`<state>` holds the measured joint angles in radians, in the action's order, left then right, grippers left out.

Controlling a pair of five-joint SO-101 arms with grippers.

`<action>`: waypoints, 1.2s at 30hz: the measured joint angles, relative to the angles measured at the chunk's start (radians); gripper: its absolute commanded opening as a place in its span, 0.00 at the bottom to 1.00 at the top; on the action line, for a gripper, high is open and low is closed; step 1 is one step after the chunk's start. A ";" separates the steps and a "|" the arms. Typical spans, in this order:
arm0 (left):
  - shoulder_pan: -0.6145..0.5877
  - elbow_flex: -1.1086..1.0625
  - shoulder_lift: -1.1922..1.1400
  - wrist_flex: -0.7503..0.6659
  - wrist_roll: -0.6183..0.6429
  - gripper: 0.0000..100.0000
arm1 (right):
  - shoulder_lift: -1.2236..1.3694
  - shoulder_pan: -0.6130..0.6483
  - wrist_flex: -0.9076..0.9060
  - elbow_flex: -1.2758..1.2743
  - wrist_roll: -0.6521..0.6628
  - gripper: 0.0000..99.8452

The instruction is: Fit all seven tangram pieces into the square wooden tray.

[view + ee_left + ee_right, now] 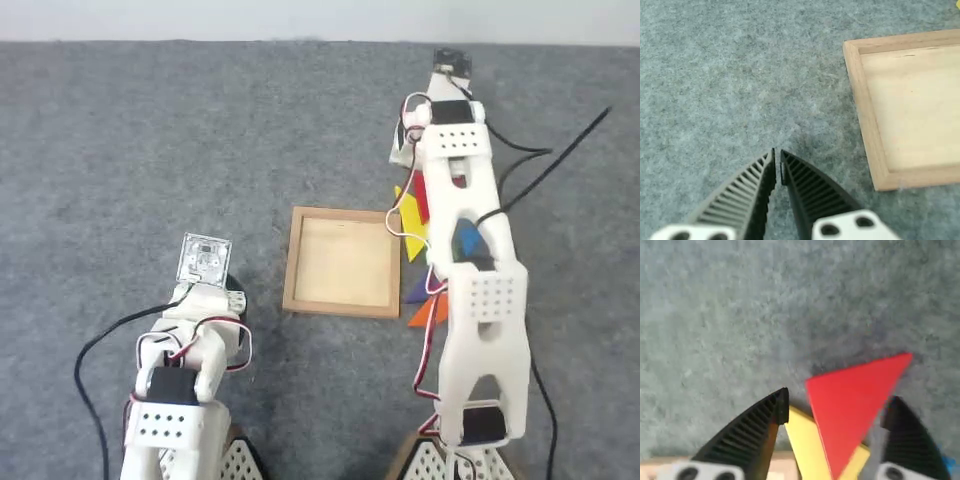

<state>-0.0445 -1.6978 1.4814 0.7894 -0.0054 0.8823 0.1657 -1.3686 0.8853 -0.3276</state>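
Observation:
The square wooden tray [293, 262] lies mid-table with nothing in it; its left rim [860, 90] shows in the left wrist view. The tangram pieces lie bunched off the tray's right side, partly under an arm: yellow [411, 238], red [422, 203], blue [467, 240], purple [417, 291], orange [427, 312]. My right gripper [839, 404] is open over the far end of that bunch, with the red triangle [850, 400] between its fingers and lying on the yellow piece [802, 440]; one finger [902, 427] touches it. My left gripper [777, 154] is shut and empty over carpet left of the tray.
Grey carpet [150, 140] covers the whole table. The right arm [470, 250] stretches over the pieces and hides some of them. Black cables [560, 150] trail to the right of that arm. Bare carpet lies left of and beyond the tray.

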 measured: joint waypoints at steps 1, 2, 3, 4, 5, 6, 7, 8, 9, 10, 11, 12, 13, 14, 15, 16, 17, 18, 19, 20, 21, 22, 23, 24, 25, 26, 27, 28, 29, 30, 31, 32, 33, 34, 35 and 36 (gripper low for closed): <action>0.000 0.000 0.000 0.000 0.000 0.02 | 0.031 0.000 -0.015 0.052 -0.005 0.33; 0.000 0.000 0.000 0.000 0.000 0.02 | 0.058 0.002 -0.034 0.103 -0.006 0.32; 0.000 0.000 0.000 0.000 0.000 0.02 | 0.086 0.002 -0.054 0.147 -0.009 0.32; 0.000 0.000 0.000 0.000 0.000 0.02 | 0.112 0.002 -0.074 0.186 -0.009 0.32; 0.000 0.000 0.000 0.000 0.000 0.02 | 0.135 0.002 -0.091 0.216 -0.009 0.32; 0.000 0.000 0.000 0.000 0.000 0.02 | 0.160 0.002 -0.106 0.242 -0.009 0.32; 0.000 0.000 0.000 0.000 0.000 0.02 | 0.186 0.002 -0.118 0.262 -0.009 0.32; 0.000 0.000 0.000 0.000 0.000 0.02 | 0.212 0.002 -0.126 0.281 -0.009 0.32; 0.000 0.000 0.000 0.000 0.000 0.02 | 0.232 0.002 -0.127 0.292 -0.009 0.32; 0.000 0.000 0.000 0.000 0.000 0.02 | 0.250 -0.002 -0.130 0.302 -0.009 0.32; 0.000 0.000 0.000 0.000 0.000 0.02 | 0.262 -0.005 -0.135 0.311 -0.009 0.32; 0.000 0.000 0.000 0.000 0.000 0.02 | 0.273 -0.011 -0.137 0.321 -0.009 0.32; 0.000 0.000 0.000 0.000 0.000 0.02 | 0.284 -0.017 -0.137 0.328 -0.009 0.32; 0.000 0.000 0.000 0.000 0.000 0.02 | 0.293 -0.021 -0.137 0.333 -0.009 0.32; 0.000 0.000 0.000 0.000 0.000 0.02 | 0.301 -0.026 -0.137 0.338 -0.009 0.32; 0.000 0.000 0.000 0.000 0.000 0.02 | 0.302 -0.029 -0.137 0.339 -0.009 0.32; 0.000 0.000 0.000 0.000 0.000 0.02 | 0.302 -0.032 -0.137 0.339 -0.009 0.32; 0.000 0.000 0.000 0.000 0.000 0.02 | 0.302 -0.034 -0.137 0.339 -0.009 0.32; 0.000 0.000 0.000 0.000 0.000 0.02 | 0.302 -0.035 -0.137 0.339 -0.009 0.32; 0.000 0.000 0.000 0.000 0.000 0.02 | 0.302 -0.037 -0.137 0.339 -0.009 0.32; 0.000 0.000 0.000 0.000 0.000 0.02 | 0.302 -0.038 -0.137 0.339 -0.009 0.32; 0.000 0.000 0.000 0.000 0.000 0.02 | 0.302 -0.038 -0.137 0.339 -0.009 0.32; 0.000 0.000 0.000 0.000 0.000 0.02 | 0.302 -0.038 -0.137 0.339 -0.009 0.32; 0.000 0.000 0.000 0.000 0.000 0.02 | 0.302 -0.038 -0.130 0.339 -0.009 0.32; 0.000 0.000 0.000 0.000 0.000 0.02 | 0.302 -0.040 -0.123 0.339 -0.009 0.32; 0.000 0.000 0.000 0.000 0.000 0.02 | 0.302 -0.041 -0.112 0.339 -0.009 0.32; 0.000 0.000 0.000 0.000 0.000 0.02 | 0.302 -0.041 -0.098 0.339 -0.009 0.32; 0.000 0.000 0.000 0.000 0.000 0.02 | 0.302 -0.041 -0.084 0.339 -0.009 0.32; 0.000 0.000 0.000 0.000 0.000 0.02 | 0.302 -0.041 -0.072 0.339 -0.009 0.32; 0.000 0.000 0.000 0.000 0.000 0.02 | 0.302 -0.041 -0.064 0.339 -0.009 0.32; 0.000 0.000 0.000 0.000 0.000 0.02 | 0.305 -0.041 -0.060 0.339 -0.009 0.32; 0.000 0.000 0.000 0.000 0.000 0.02 | 0.318 -0.041 -0.057 0.341 -0.009 0.32; 0.000 0.000 0.000 0.000 0.000 0.02 | 0.330 -0.041 -0.055 0.345 -0.009 0.32; 0.000 0.000 0.000 0.000 0.000 0.02 | 0.336 -0.041 -0.052 0.347 -0.009 0.32; 0.000 0.000 0.000 0.000 0.000 0.02 | 0.342 -0.041 -0.052 0.350 -0.009 0.32; 0.000 0.000 0.000 0.000 0.000 0.02 | 0.350 -0.041 -0.052 0.353 -0.009 0.32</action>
<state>-0.0445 -1.6978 1.4814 0.7894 -0.0054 1.2321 0.1243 -1.4208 1.2382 -0.3368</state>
